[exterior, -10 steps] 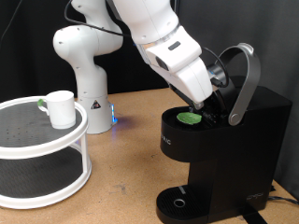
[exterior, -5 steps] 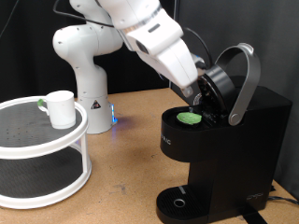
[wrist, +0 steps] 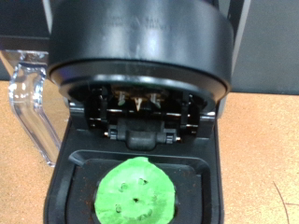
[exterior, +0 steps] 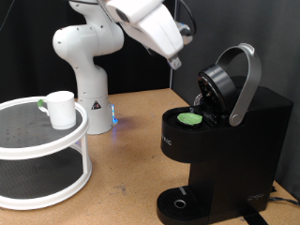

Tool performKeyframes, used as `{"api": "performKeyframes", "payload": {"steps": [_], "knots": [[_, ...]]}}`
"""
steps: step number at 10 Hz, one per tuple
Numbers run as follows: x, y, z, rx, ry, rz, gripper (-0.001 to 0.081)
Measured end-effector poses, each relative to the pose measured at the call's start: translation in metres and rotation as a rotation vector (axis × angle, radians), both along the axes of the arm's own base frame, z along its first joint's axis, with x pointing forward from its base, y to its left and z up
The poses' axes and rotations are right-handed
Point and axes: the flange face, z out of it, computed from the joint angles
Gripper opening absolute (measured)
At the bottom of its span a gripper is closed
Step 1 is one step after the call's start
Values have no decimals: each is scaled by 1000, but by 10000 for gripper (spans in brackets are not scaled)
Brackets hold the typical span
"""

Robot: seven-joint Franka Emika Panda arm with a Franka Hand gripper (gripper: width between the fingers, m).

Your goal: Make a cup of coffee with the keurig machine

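Note:
The keurig machine (exterior: 234, 141) stands at the exterior view's right, its lid and grey handle (exterior: 246, 80) raised open. A green-topped pod (exterior: 191, 119) sits in the open brew chamber. The wrist view looks into the same chamber, with the pod (wrist: 136, 194) below the raised lid's underside (wrist: 140, 56). The gripper (exterior: 175, 60) hangs above and to the left of the open lid, clear of the machine, with nothing seen in it. Its fingers do not show in the wrist view. The white cup (exterior: 61, 109) stands on a round white rack at the exterior view's left.
The rack (exterior: 47, 142) has two tiers and its lower shelf is dark. The robot's white base (exterior: 86, 75) stands behind it on the brown table. The machine's round drip base (exterior: 178, 202) holds nothing. A clear water tank (wrist: 28, 93) shows beside the chamber in the wrist view.
The arm has lifted up and to the exterior view's left, away from the brew chamber. The green-topped pod stays in the chamber. The cup has not moved.

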Motion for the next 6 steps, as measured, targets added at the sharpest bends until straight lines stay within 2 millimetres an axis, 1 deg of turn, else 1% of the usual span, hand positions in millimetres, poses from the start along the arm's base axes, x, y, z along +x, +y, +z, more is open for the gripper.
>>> {"api": "performKeyframes", "payload": {"steps": [2, 3, 5, 6], "knots": [[-2, -9, 15, 10, -5, -2, 805], [-3, -11, 18, 15, 3, 3, 805], [-3, -10, 16, 17, 3, 2, 805], [-2, -6, 17, 38, 0, -1, 805]]}}
